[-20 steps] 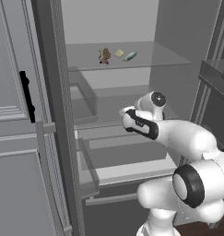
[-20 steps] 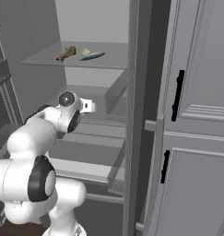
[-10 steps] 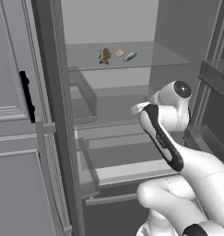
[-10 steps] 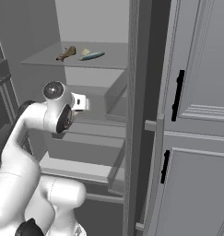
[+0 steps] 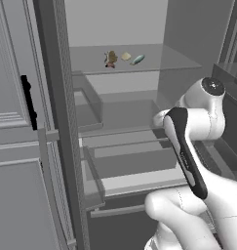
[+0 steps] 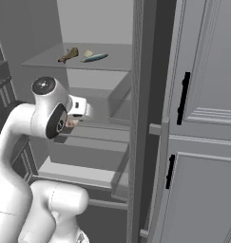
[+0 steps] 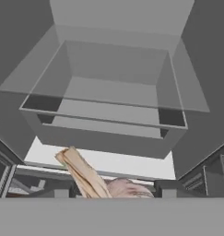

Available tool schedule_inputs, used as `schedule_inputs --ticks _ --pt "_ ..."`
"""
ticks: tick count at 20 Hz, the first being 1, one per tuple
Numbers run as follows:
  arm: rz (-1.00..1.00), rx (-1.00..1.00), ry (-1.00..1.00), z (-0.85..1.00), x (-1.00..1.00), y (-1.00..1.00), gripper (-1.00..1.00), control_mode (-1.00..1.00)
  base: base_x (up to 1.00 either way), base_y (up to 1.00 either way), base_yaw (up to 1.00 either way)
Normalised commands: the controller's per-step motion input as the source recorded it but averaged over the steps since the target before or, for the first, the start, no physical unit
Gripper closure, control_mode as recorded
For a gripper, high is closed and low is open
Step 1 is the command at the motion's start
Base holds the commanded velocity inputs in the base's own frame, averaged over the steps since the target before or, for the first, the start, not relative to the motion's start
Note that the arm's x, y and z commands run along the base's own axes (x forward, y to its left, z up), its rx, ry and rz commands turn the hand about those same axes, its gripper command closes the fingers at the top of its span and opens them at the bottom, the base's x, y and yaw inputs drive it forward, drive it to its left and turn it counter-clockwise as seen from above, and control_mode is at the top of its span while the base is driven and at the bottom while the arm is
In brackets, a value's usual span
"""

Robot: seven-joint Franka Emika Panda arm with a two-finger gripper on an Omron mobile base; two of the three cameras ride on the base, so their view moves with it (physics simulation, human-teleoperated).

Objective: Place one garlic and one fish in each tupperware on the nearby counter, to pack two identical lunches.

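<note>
Raised and swung since a second ago, elbow now high. Gripper (image 6: 73,122) clamped on garlic (image 7: 127,188), just before drawer (image 7: 109,133). Fish (image 5: 138,59) waiting on shelf (image 5: 178,61). Could clip post (image 6: 138,118) when turning away; could jar garlic loose.

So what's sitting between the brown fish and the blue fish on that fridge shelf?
A small pale garlic lies between the brown fish and the blue fish, seen in the right base view.
</note>
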Motion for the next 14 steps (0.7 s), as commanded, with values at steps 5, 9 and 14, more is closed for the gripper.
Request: schedule_inputs --ticks 5,9,14 --pt "0.0 0.0 0.0 0.0 -0.12 0.0 1.0 1.0 -0.8 -0.03 0.03" --pt "0.0 0.0 0.0 0.0 0.0 0.0 1.0 1.0 -0.97 -0.03 0.08" --pt "0.0 0.0 0.0 0.0 0.0 0.0 1.0 1.0 -0.47 0.0 0.15"
